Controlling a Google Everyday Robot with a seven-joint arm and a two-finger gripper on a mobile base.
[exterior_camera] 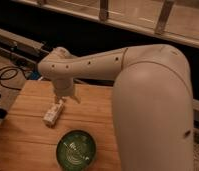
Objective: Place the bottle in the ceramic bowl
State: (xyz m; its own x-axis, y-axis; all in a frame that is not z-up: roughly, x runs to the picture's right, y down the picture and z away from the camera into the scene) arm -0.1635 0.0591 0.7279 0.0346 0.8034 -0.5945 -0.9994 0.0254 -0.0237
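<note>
The small white bottle (53,114) lies on its side on the wooden table (28,132), left of centre. The dark-green ceramic bowl (75,149) with pale rings inside stands near the table's front edge, just to the bottle's lower right. My gripper (63,101) hangs below the pale arm's wrist (64,85), right above the bottle's far end and well clear of it. The wrist leaves most of the gripper in view. The bowl holds nothing.
My large pale arm (143,95) covers the right side of the table. A dark cable (8,75) lies on the floor at the left. A pale rail and glass panels (133,20) run along the back.
</note>
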